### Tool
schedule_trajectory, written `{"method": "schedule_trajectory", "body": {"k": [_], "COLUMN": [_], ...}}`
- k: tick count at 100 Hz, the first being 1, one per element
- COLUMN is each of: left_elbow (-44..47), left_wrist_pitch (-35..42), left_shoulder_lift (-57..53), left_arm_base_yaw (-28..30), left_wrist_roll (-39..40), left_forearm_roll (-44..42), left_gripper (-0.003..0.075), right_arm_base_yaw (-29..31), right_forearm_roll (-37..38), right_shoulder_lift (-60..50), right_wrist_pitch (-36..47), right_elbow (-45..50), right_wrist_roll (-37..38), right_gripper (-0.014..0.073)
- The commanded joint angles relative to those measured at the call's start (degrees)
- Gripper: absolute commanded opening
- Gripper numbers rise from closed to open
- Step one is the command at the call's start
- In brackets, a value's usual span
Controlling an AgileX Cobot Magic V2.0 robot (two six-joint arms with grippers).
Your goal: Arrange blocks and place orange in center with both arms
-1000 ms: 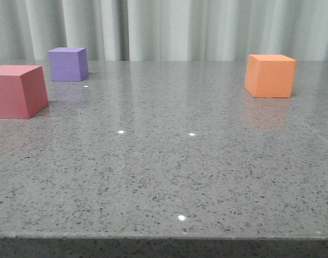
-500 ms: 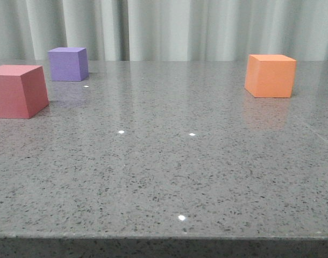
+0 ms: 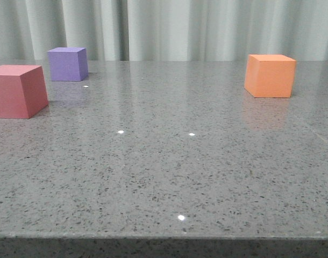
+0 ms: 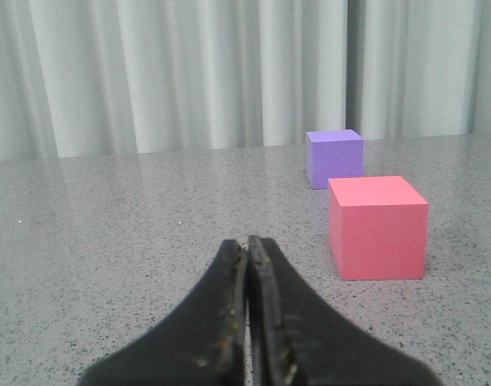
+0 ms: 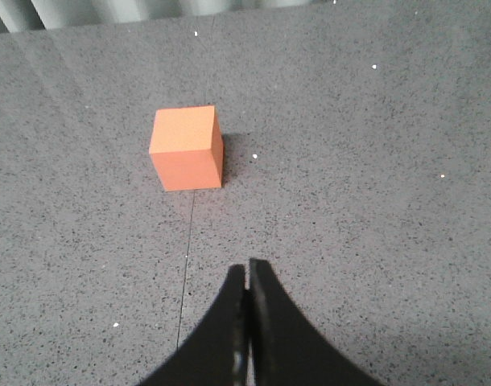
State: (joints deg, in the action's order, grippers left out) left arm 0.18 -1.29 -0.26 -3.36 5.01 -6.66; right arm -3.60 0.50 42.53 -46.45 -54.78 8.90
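With both the left gripper [image 4: 247,241] and right gripper [image 5: 247,269] pressed closed and holding nothing, the orange cube [image 5: 187,147] is sitting well ahead of the right fingertips, so advancing unopened is risking shoving it across the table [image 5: 374,201].

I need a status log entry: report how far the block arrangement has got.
Nothing looks done. The orange cube sits far right, the pinkish-red cube and purple cube far left. Nothing is in hand: left claw and right claw are shut, empty. All moves remain.
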Motion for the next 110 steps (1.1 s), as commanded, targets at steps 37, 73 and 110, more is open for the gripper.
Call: {"method": "schedule_trajectory", "body": {"k": [37,73,110], "left_elbow": [2.4,2.4,2.4], "left_wrist_pitch": [4.9,4.9,4.9], "left_shoulder_lift": [-1.8,-1.8,-1.8], "left_arm_base_yaw": [0.2,0.2,0.2], "left_wrist_roll": [0.1,0.1,0.1], "left_forearm_roll": [0.4,0.4,0.4], "left_gripper": [-0.0019,-0.0019,-0.0019], "right_arm_base_yaw": [0.0,0.0,-5.8], "right_forearm_roll": [-0.1,-0.5,-2.4], "right_shoulder_lift": [9.7,10.1,25.2], "right_wrist_pitch": [-3.3,-3.2,1.7], "right_elbow": [-2.7,-2.6,-11.7], "right_wrist_roll": [-0.4,-0.4,-0.5], "right_gripper": [0.0146,0.0647,0.0647]}}
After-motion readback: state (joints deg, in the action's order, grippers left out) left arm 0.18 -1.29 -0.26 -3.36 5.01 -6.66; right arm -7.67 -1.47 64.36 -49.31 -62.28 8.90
